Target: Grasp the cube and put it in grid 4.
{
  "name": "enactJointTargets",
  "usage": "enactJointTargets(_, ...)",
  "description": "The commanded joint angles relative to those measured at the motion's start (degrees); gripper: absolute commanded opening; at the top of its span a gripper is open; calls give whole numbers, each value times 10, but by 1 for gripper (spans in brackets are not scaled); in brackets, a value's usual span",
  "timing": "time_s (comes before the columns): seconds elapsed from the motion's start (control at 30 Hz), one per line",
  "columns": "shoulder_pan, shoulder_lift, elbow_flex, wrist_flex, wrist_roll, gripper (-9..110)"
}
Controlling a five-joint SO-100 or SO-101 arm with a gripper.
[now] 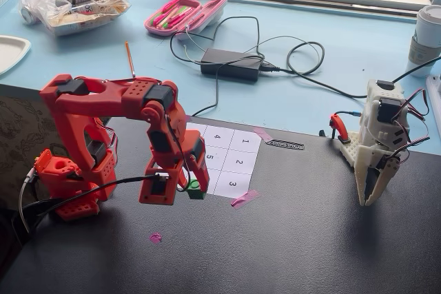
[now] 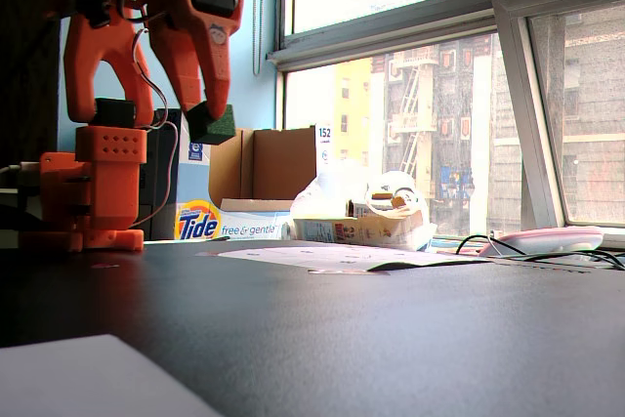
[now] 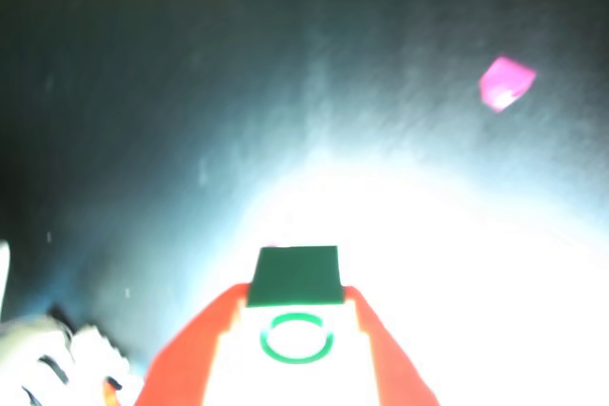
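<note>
Black matting covers the bench, which stands against a windowed wall with a blue ledge behind it carrying cables and a power brick. Clamped between the fingers of the orange hand is the cube, carried clear of the surface; a fixed view from bench level shows it well above the mat. The wrist view confirms the hold, with the cube seated between the two orange fingers, though glare washes out what lies below. Judged step: lift complete, transport under way. The numbered sheet lies just beyond the hand in a fixed view, and grid 4 sits in its far row, partly screened by the arm. The cube hangs over the sheet's near edge, short of the target cell. The next move calls for carrying the load onward over that cell, lowering until it seats flat, then releasing. An idle white arm stands well apart.
</note>
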Motion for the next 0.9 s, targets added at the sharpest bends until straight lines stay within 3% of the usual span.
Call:
enactJointTargets(0.0, -67, -52, -164, 65, -5, 0)
enactJointTargets(0.17, -171, -154, -323, 145, -9, 0)
enactJointTargets(0.4, -306, -248, -421, 164, -28, 0)
enactJointTargets(0.63, -417, -334, -450, 158, -10, 0)
enactJointTargets(0.87, -458, -415, -458, 130, -2, 0)
